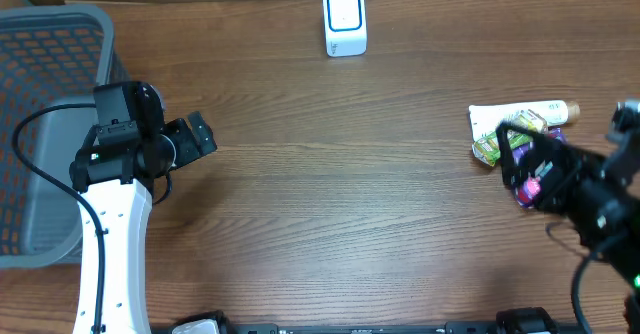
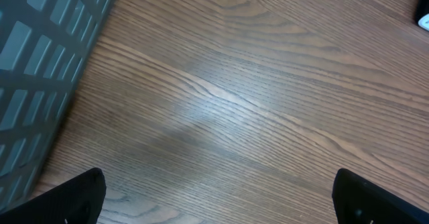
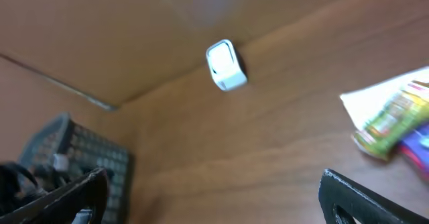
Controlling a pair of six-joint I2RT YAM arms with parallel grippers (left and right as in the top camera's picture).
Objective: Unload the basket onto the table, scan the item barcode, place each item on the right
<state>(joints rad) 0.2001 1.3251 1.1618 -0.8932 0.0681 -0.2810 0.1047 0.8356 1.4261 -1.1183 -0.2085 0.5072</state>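
The barcode scanner (image 1: 345, 21), a small white box with a blue-rimmed face, stands at the table's far edge and shows in the right wrist view as well (image 3: 226, 64). A pile of items lies at the right: a white tube (image 1: 525, 115), a green packet (image 1: 487, 149) and a purple pack (image 1: 553, 134). My right gripper (image 1: 518, 159) hovers over the pile's near edge, open, with only bare table between its fingers (image 3: 214, 204). The green packet (image 3: 392, 120) lies up and to the right of them in the right wrist view. My left gripper (image 1: 200, 134) is open over bare wood (image 2: 218, 197).
A grey mesh basket (image 1: 50, 34) fills the left edge, right beside the left arm, and its wall shows in the left wrist view (image 2: 40, 56). A cardboard wall (image 3: 134, 29) backs the table behind the scanner. Bare wood (image 1: 350, 174) lies between the two arms.
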